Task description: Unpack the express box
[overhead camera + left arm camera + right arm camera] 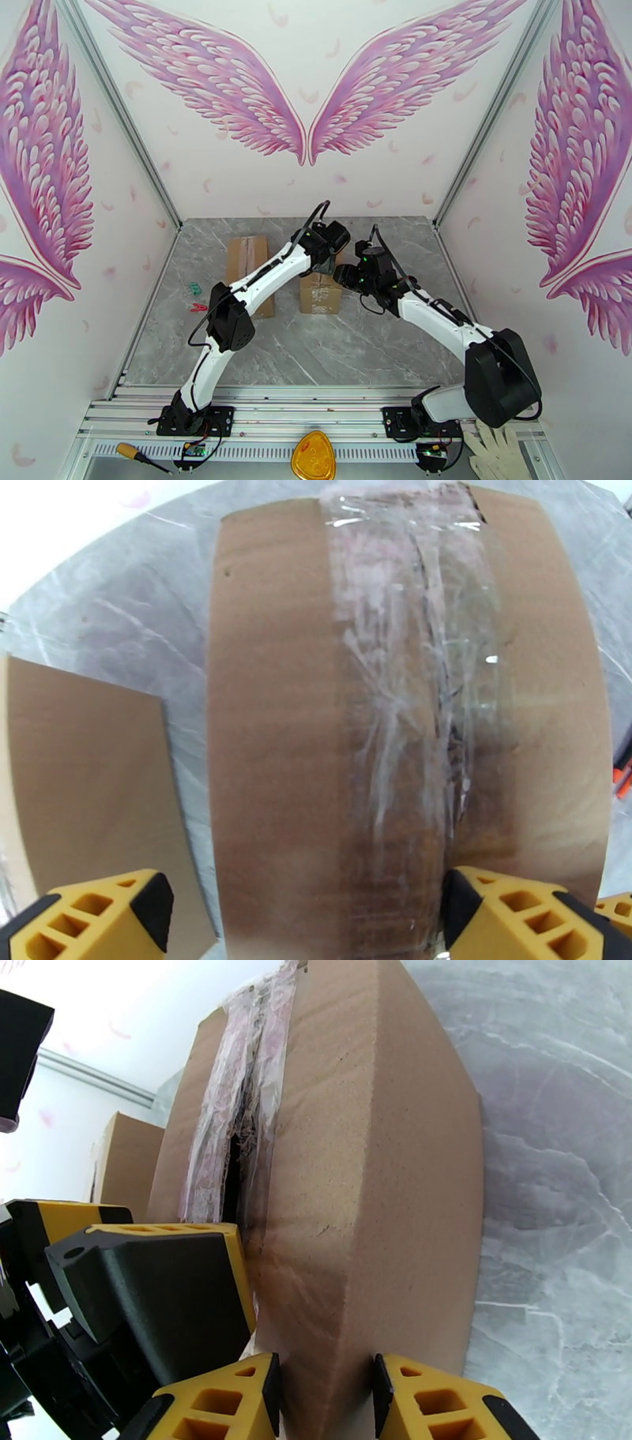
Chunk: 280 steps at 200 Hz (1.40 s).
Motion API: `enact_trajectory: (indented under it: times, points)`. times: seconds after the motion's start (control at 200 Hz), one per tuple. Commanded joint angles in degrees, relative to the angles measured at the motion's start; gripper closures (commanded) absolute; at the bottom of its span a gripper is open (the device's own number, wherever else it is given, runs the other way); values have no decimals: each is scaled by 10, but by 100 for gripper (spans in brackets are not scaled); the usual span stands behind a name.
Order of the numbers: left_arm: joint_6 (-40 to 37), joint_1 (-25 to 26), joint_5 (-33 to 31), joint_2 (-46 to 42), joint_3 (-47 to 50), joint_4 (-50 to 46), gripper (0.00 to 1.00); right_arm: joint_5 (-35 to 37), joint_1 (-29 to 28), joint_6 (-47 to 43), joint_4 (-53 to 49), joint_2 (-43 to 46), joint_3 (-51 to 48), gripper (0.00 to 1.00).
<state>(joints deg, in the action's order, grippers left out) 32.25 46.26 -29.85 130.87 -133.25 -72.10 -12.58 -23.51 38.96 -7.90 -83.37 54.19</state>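
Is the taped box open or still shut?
Mostly shut: box flaps lie flat, but the tape is torn, with a dark slit along the seam.

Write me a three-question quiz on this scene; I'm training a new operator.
1. True or false: the left hand is shut on the box.
2. What is between the right hand's fingers? A) a glove B) the box's edge C) nothing
3. What covers the box's top seam?
Key: 1 false, it is open; 2 B; 3 clear tape, split along the seam.
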Motion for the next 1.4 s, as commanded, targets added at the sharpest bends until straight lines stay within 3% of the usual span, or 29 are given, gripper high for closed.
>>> enact_trajectory:
  times: [0.0, 0.43, 0.6, 0.775, 1.024, 1.079, 1.139, 1.174, 1.234, 1.294, 1.394]
  points:
    - [-32, 1, -68, 28, -6, -60, 11, 2, -20, 9, -85, -40, 1, 65]
    - [-81, -27, -58, 49, -64, -120, 39, 20, -43, 22, -123, -92, 42, 65]
    - [-92, -47, -45, 25, -69, -121, 66, 23, -48, 25, -137, -109, 55, 66]
    - [-102, -65, -18, -9, -75, -110, 83, 22, -50, 25, -137, -108, 65, 66]
    - [-69, -93, 55, -53, -71, -89, 79, 31, -50, 22, -154, -77, 90, 67]
    - [-67, -93, 62, -58, -63, -80, 68, 34, -50, 23, -156, -75, 91, 67]
    - [-59, -93, 72, -60, -58, -77, 78, 35, -51, 25, -155, -75, 89, 68]
    - [-55, -91, 73, -61, -53, -74, 78, 35, -52, 26, -155, -78, 88, 68]
    - [-54, -90, 73, -60, -47, -71, 71, 34, -52, 28, -154, -81, 87, 68]
    - [-59, -88, 69, -53, -47, -76, 55, 34, -55, 32, -152, -83, 85, 68]
    - [-61, -86, 62, -39, -49, -88, 45, 34, -56, 34, -146, -83, 82, 68]
